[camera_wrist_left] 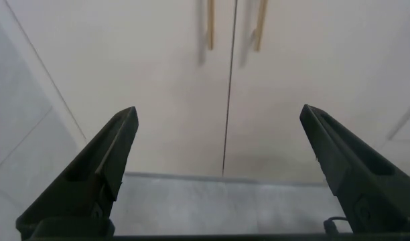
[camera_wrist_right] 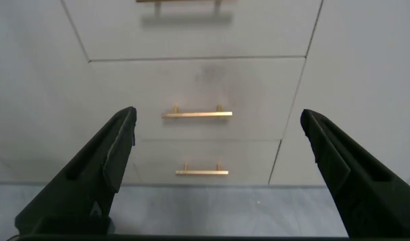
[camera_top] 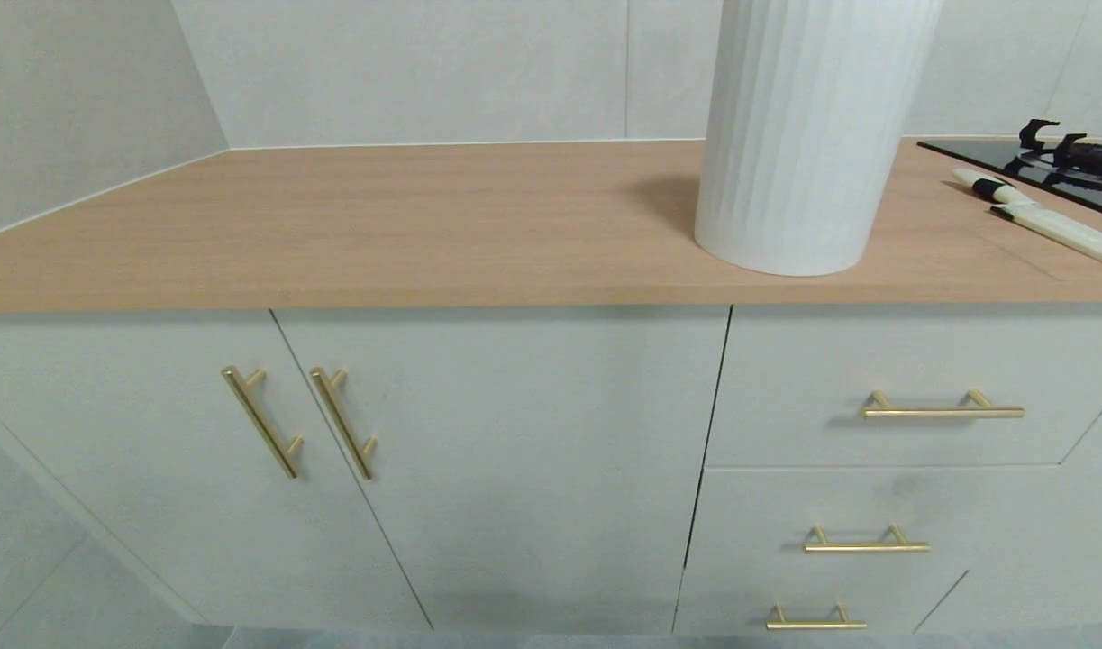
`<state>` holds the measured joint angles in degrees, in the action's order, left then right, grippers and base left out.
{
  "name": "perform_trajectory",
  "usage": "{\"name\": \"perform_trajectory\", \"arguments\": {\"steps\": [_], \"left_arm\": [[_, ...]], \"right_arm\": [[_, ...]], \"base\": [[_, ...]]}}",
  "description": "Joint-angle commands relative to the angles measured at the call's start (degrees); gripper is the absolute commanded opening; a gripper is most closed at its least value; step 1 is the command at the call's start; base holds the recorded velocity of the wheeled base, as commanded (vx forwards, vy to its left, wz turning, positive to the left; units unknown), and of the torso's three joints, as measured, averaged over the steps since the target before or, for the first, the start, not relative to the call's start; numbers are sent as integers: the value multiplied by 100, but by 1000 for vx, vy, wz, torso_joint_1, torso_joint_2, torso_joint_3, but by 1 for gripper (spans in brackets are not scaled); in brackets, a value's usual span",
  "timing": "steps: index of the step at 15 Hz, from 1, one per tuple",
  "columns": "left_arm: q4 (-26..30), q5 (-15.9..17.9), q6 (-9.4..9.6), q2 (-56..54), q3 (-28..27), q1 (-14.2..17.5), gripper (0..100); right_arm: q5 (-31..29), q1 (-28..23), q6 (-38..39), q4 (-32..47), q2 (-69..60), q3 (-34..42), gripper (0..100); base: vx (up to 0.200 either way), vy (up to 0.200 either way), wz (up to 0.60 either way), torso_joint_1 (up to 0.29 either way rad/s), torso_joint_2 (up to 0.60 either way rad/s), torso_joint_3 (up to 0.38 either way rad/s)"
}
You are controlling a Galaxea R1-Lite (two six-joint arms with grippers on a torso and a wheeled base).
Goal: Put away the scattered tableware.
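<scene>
A cream-handled knife (camera_top: 1046,216) with a black band lies on the wooden countertop (camera_top: 379,225) at the far right, next to a black stovetop (camera_top: 1055,167). My left gripper (camera_wrist_left: 218,127) is open, low down in front of the double cabinet doors (camera_wrist_left: 225,80) with gold handles. My right gripper (camera_wrist_right: 218,127) is open too, low in front of the drawers (camera_wrist_right: 198,100), facing the two lower gold handles (camera_wrist_right: 197,114). Nothing sits between either pair of fingers.
A tall white ribbed container (camera_top: 807,135) stands on the counter right of centre. Below are two cabinet doors with slanted gold handles (camera_top: 262,422) and three drawers (camera_top: 893,388) with gold bar handles. Tiled walls close the back and left corner.
</scene>
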<state>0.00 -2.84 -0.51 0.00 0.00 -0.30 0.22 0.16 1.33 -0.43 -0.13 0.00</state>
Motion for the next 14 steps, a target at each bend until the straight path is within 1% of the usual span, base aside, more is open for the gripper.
{"name": "perform_trajectory", "arguments": {"steps": [1, 10, 14], "left_arm": [[0, 3, -2, 0, 0, 4, 100], [0, 3, -10, 0, 0, 4, 100], [0, 3, -10, 0, 0, -5, 100]], "right_arm": [[4, 2, -1, -1, 13, 0, 100], [4, 2, -1, -1, 13, 0, 100], [4, 2, -1, -1, 13, 0, 100]], "base": [[0, 0, 0, 0, 0, 0], [0, 0, 0, 0, 0, 0], [0, -200, 0, 0, 2, 4]]}}
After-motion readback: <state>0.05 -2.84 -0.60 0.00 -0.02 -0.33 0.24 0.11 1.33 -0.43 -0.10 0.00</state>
